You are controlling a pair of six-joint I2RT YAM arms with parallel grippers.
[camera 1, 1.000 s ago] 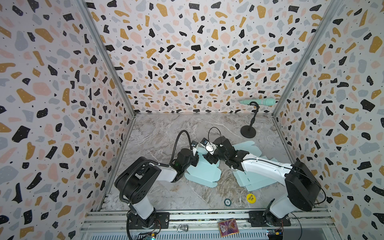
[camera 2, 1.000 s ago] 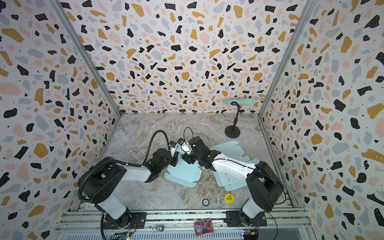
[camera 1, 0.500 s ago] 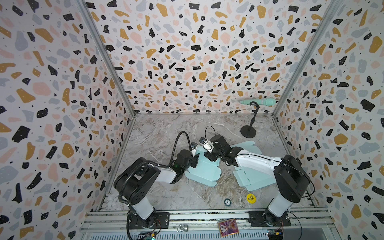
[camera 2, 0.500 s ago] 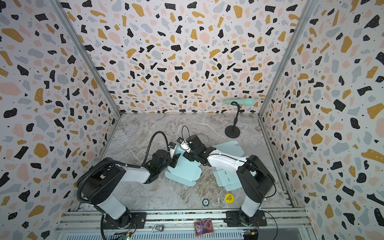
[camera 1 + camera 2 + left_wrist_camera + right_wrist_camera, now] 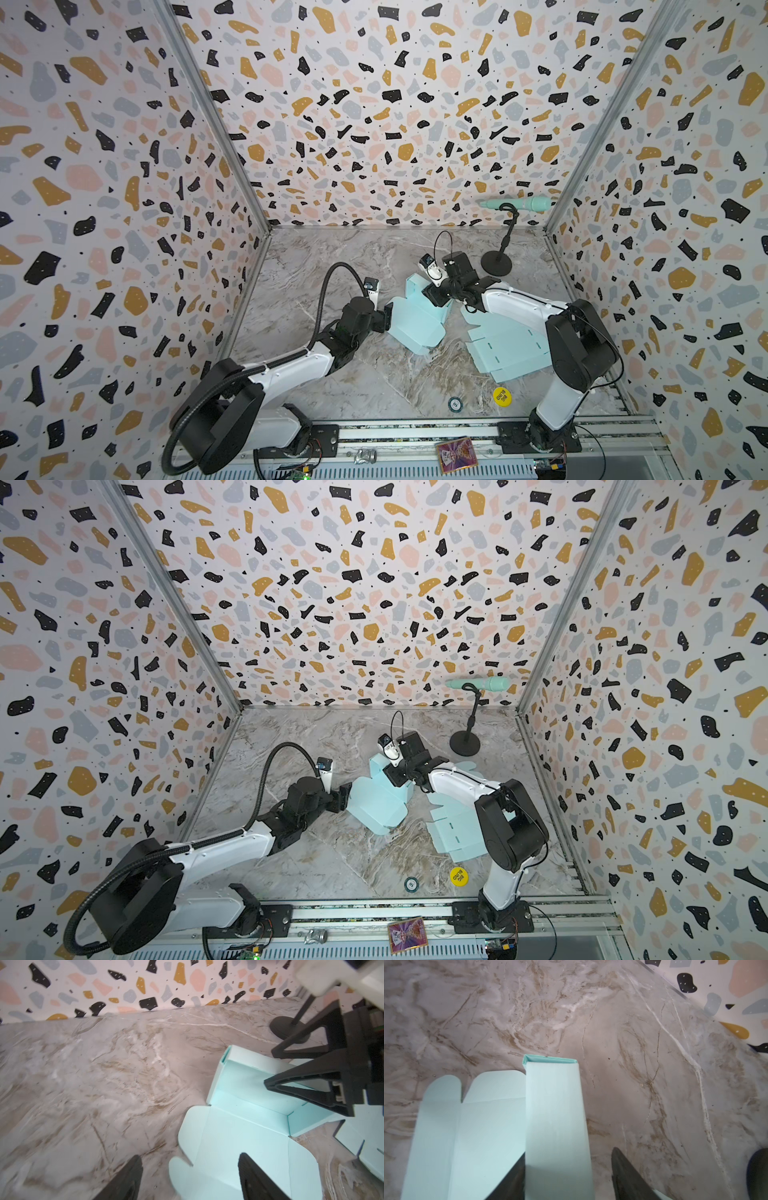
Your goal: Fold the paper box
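In both top views your paper box (image 5: 415, 328) (image 5: 374, 808) lies in the middle of the tabletop (image 5: 332, 266), half formed and open side up. Its long axis runs roughly from the far side of the tabletop to the near side, with the raised wall at the far end and the flat flaps at the near end. The left hand (image 5: 388, 318) sits at the box's left edge and the right hand (image 5: 434, 295) at its raised far end. A flat blank (image 5: 511, 349) lies just right of the box, partly under the right arm. The tabletop is marble-patterned and closed in by terrazzo walls (image 5: 374, 104). A microphone stand (image 5: 496, 264) is in the far right corner.

In the left wrist view, your left hand (image 5: 189, 1157) is spread wide. A rounded flap of the box (image 5: 245, 1132) lies between its fingers, and nothing is pinched. Beyond it, the right hand (image 5: 271, 1069) straddles the box's wall, one finger inside and one outside.

In the right wrist view, the right hand (image 5: 569, 1152) stands apart around the upright wall (image 5: 554, 1115). One finger is against the wall's side and there is a clear gap to the other, so it is not clamped.
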